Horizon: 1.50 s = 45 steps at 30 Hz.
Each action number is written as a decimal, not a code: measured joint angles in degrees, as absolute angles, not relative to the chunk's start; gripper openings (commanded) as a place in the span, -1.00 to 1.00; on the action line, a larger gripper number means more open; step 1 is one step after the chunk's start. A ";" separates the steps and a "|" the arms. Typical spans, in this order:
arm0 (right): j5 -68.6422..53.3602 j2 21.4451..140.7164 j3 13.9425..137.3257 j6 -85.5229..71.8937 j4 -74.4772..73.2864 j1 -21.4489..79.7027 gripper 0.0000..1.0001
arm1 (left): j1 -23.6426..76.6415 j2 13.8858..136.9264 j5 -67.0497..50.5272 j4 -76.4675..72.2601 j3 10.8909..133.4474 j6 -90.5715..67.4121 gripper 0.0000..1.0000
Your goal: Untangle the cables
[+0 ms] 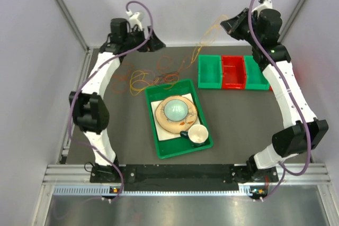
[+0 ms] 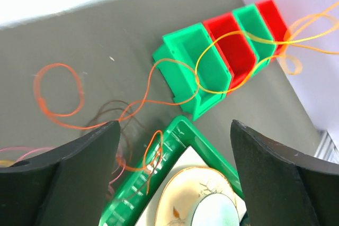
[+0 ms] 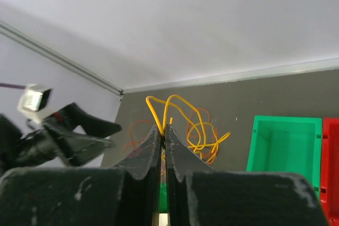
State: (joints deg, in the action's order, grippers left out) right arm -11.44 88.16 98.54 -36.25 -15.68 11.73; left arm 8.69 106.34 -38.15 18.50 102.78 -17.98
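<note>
A tangle of orange, yellow and brownish cables (image 1: 153,78) lies on the dark table behind the green tray. My right gripper (image 1: 231,25) is raised at the back right, shut on a yellow cable (image 3: 183,101), pinched between the fingertips in the right wrist view (image 3: 165,128). That cable (image 1: 209,34) hangs in the air back down to the tangle and crosses the bins in the left wrist view (image 2: 222,86). My left gripper (image 1: 151,42) is raised at the back left, open and empty (image 2: 175,130), above the tray corner. An orange loop (image 2: 58,93) lies on the table.
The green tray (image 1: 154,128) holds a plate with a bowl (image 1: 176,112) and a cup (image 1: 197,134). A green bin (image 1: 210,71), a red bin (image 1: 233,71) and another green bin (image 1: 256,75) stand in a row at the back right. White walls enclose the table.
</note>
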 measured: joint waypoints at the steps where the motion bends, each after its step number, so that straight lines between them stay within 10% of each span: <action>1: -11.53 87.70 98.24 -36.23 -15.44 11.73 -1.00 | 9.61 108.07 -38.06 18.57 104.09 -17.82 0.72; 40: -16.43 80.86 95.24 -34.76 -15.92 11.73 -1.00 | 20.32 133.53 -39.70 4.75 114.56 -12.27 0.55; 44: -16.64 80.86 95.24 -35.00 -15.90 11.73 -1.00 | 20.32 134.30 -39.48 5.02 114.56 -12.56 0.20; 45: -16.67 80.86 95.24 -35.09 -15.90 11.73 -1.00 | 20.32 134.41 -39.48 4.95 114.56 -12.78 -0.24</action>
State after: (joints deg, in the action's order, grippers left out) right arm -16.67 80.86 95.24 -35.09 -15.90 11.73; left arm 20.32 134.41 -39.48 4.95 114.56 -12.78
